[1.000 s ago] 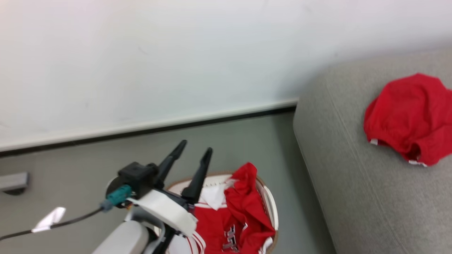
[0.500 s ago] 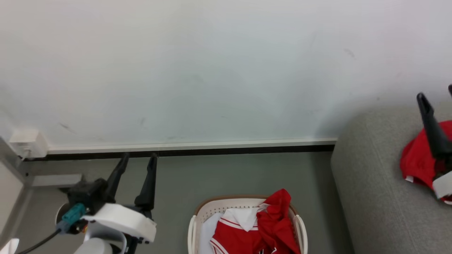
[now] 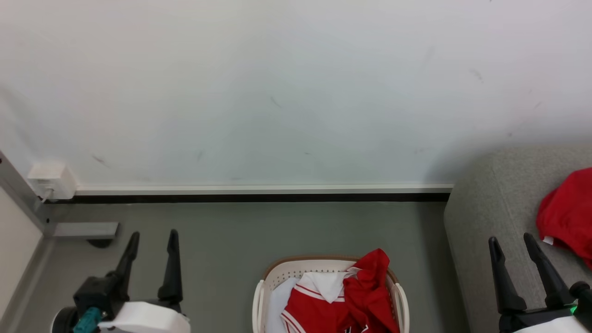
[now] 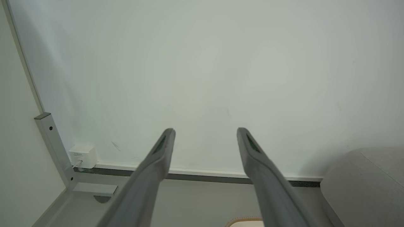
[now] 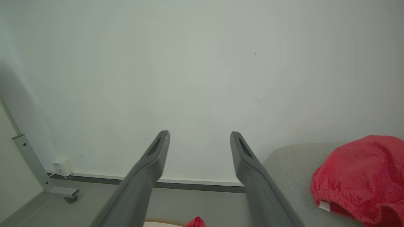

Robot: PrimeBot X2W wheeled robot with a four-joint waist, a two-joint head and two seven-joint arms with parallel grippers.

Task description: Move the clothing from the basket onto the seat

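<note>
The white basket (image 3: 277,273) with a brown rim stands on the floor at the bottom centre of the head view. Red clothing with white trim (image 3: 365,296) is heaped inside it. A further red garment (image 3: 569,208) lies on the grey seat (image 3: 490,203) at the right, and the right wrist view shows it too (image 5: 359,173). My left gripper (image 3: 154,235) is open and empty, left of the basket. My right gripper (image 3: 510,239) is open and empty in front of the seat, left of and below that garment. Both wrist views show open fingers (image 4: 205,130) (image 5: 199,134) against the wall.
A pale wall with a dark baseboard (image 3: 259,198) runs behind the basket. A white box (image 3: 51,180) sits low on the wall at the left, beside a grey metal frame foot (image 3: 83,230). Grey floor (image 3: 240,231) lies between my left gripper and the basket.
The head camera has swung, so the whole picture shifted. The right gripper came down from beside the garment on the seat to the lower right. The left gripper now sits left of the basket.
</note>
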